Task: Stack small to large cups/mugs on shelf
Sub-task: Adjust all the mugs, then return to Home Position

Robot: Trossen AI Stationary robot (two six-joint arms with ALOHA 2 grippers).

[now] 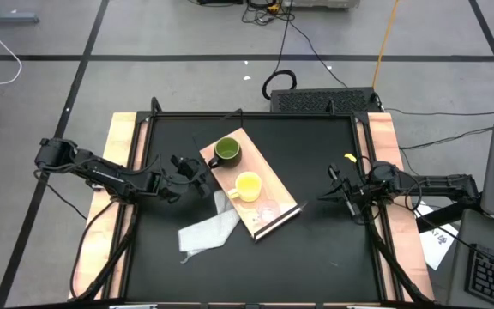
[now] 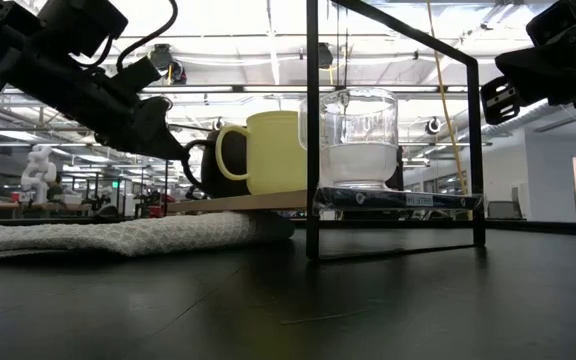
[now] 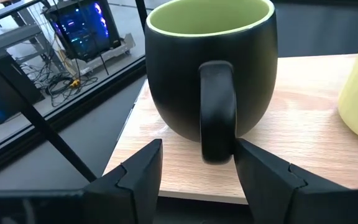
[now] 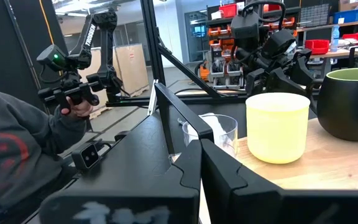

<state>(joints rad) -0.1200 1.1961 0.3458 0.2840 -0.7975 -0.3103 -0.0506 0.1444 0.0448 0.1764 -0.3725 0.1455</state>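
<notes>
A light-wood shelf (image 1: 274,190) lies slantwise mid-table, one edge above a white cloth (image 1: 206,230). In a row on it stand a black mug with a green inside (image 1: 226,152), a yellow mug (image 1: 247,185) and a clear cup (image 1: 268,210). My left gripper (image 3: 197,171) is open at the shelf's left edge, with the black mug's handle (image 3: 217,112) pointing at it. One finger stands on each side of the handle's lower end. My right gripper (image 4: 199,162) hovers shut near the table's right edge, pointing at the shelf and holding nothing. My left gripper comes at the black mug nearly level, from the table's left. One finger (image 3: 143,168) stands clear of the handle. The other finger (image 3: 253,165) is right beside the handle's lower end (image 3: 221,152); I cannot tell whether it touches. The mug stands upright on the shelf.
A black frame borders the table, with uprights (image 2: 312,130) close to the shelf's near end. The cloth spreads toward the near left. In the right wrist view a person (image 4: 17,143) sits beyond the table's left side with a handheld controller.
</notes>
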